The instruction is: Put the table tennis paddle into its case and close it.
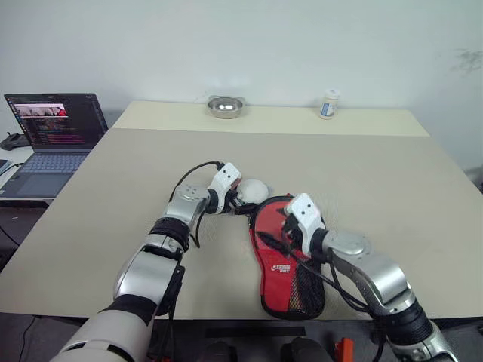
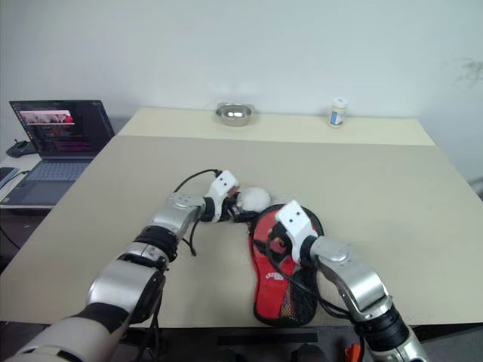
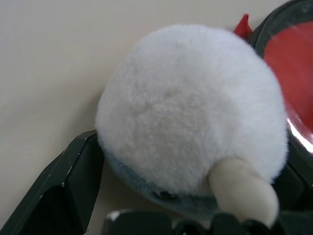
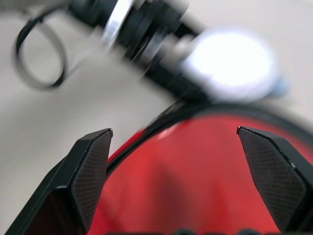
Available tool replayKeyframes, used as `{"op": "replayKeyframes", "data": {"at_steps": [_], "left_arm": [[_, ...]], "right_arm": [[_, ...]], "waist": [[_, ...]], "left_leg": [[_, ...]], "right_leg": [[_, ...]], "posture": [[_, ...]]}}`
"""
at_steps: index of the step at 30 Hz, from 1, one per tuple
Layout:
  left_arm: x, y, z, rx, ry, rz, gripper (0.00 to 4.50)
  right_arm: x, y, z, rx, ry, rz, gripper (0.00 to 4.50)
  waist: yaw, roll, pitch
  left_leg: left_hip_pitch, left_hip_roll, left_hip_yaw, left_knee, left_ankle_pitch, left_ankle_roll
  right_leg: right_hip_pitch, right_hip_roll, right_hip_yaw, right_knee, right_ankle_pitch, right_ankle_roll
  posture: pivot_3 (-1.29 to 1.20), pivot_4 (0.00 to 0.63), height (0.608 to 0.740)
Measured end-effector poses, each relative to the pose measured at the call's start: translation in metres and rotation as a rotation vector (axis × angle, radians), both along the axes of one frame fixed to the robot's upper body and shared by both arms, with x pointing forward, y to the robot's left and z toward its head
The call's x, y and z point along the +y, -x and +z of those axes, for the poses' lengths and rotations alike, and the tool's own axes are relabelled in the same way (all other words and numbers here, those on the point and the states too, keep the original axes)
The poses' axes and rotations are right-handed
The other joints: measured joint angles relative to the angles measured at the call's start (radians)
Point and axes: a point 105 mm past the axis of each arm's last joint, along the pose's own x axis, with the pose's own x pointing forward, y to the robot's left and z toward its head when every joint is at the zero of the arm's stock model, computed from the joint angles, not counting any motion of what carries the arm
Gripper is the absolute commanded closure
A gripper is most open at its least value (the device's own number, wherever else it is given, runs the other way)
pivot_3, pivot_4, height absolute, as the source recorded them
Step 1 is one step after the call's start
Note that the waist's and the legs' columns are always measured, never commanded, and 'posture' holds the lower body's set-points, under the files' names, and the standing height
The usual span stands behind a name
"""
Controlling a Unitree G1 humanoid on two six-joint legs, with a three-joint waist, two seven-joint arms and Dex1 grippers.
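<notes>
The case [image 1: 281, 280] lies flat near the table's front edge, red side up, with black mesh on its narrow end and a black rim round its head. A smooth red face [image 4: 195, 171] shows inside that rim; I cannot tell whether it is the table tennis paddle or the case's fabric. My right gripper [image 1: 273, 240] hovers over the case's round head, fingers [image 4: 90, 171] wide open and empty. A white fluffy ball [image 1: 253, 190] rests against the head's far rim. My left gripper [image 1: 240, 199] is open, with the fluffy ball [image 3: 190, 122] between its fingers [image 3: 68, 191].
An open laptop [image 1: 53, 128] stands on a side desk to the left. A metal bowl [image 1: 225, 106] and a small white bottle [image 1: 328, 104] stand at the far edge of the table [image 1: 113, 196]. A black cable [image 1: 198, 170] loops off my left wrist.
</notes>
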Motion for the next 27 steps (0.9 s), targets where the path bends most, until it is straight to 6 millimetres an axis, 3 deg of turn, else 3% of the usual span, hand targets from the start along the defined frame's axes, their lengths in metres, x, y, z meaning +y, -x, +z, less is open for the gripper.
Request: {"op": "replayKeyframes", "data": {"at_steps": [3,6,11,14,21,24,27], "left_arm": [[0.0,0.0,0.0,-0.002,0.003,0.003,0.04],[0.001,-0.001,0.0,-0.001,0.006,0.009,0.04],[0.003,-0.003,-0.001,-0.007,0.005,0.041,0.04],[0.0,-0.009,0.001,-0.031,-0.018,0.084,0.57],[-0.005,-0.029,0.014,-0.153,-0.162,0.196,2.89],[-0.021,-0.032,0.02,-0.182,-0.178,0.202,3.61],[-0.053,-0.03,0.024,-0.197,-0.175,0.155,3.81]], "right_arm": [[-0.014,-0.007,-0.016,0.044,0.033,-0.064,0.0],[-0.021,-0.001,-0.038,0.121,0.051,-0.077,0.0],[-0.013,0.009,-0.041,0.162,0.048,-0.018,0.0],[-0.012,0.009,-0.043,0.168,0.061,-0.018,0.0],[-0.011,0.009,-0.045,0.188,0.078,-0.012,0.0],[-0.011,0.009,-0.045,0.193,0.082,-0.008,0.0],[-0.01,0.009,-0.045,0.201,0.088,0.002,0.0]], "waist": [[0.0,0.0,0.0],[0.0,0.0,0.0],[-0.004,0.0,0.0],[-0.003,-0.001,-0.001],[-0.002,-0.002,-0.001],[-0.002,-0.002,-0.002],[-0.003,-0.003,-0.002]], "left_leg": [[0.0,0.0,0.0,0.0,0.0,0.0],[0.0,0.0,0.0,0.0,0.0,0.0],[0.002,0.0,0.0,0.0,0.0,0.0],[0.003,0.0,0.0,0.001,0.0,0.0],[0.005,0.0,0.0,0.001,0.0,0.0],[0.005,0.0,0.001,0.001,0.0,0.0],[0.005,0.0,0.001,0.0,0.0,0.0]], "right_leg": [[0.0,-0.001,0.0,0.0,0.0,0.0],[0.0,-0.001,0.0,0.0,0.0,0.0],[0.001,0.0,0.0,0.002,0.0,0.0],[0.003,-0.001,0.0,0.002,0.0,0.0],[0.004,0.0,0.0,0.003,0.0,0.0],[0.004,-0.001,0.0,0.003,0.0,0.0],[0.004,0.0,0.001,0.003,0.0,0.001]], "posture": [[0.0,0.15,0.74],[0.0,0.15,0.74],[0.0,0.15,0.74],[0.0,0.15,0.74],[0.0,0.15,0.74],[0.0,0.15,0.74],[0.0,0.15,0.74]]}}
